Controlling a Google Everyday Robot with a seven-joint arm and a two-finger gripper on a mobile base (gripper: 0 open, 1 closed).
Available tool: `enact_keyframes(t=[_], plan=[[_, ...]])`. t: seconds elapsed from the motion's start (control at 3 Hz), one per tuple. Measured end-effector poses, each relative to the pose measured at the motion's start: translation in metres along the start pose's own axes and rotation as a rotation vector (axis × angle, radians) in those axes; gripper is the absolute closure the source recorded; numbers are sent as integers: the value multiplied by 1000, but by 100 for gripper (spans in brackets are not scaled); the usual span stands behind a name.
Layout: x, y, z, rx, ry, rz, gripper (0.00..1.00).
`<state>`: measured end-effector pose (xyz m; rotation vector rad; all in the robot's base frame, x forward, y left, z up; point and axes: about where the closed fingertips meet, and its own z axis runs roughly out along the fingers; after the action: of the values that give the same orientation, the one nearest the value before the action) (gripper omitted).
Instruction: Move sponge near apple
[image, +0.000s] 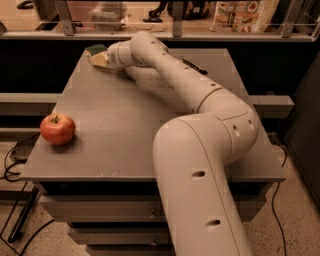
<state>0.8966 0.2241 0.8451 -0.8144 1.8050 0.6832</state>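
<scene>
The sponge (95, 49) shows its dark green top at the back left corner of the grey table (115, 130). My gripper (101, 59) is right at the sponge, reaching in from the right, and its white fingers are at the right end of the sponge's pale yellow lower part. The red apple (57, 128) stands upright near the table's front left edge, far from the sponge and the gripper. My arm (200, 95) stretches diagonally across the table from the front right.
A flat black packet (195, 66) lies at the back of the table, partly behind my arm. A shelf with bags and containers (240, 15) runs behind the table. Cables (12, 160) hang off to the left of the table.
</scene>
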Motion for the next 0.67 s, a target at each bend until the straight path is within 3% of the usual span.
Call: enact_keyframes(t=[0.33, 0.67], plan=[[-4, 0, -3, 8, -3, -9, 71], [-28, 14, -21, -51, -32, -45, 94]])
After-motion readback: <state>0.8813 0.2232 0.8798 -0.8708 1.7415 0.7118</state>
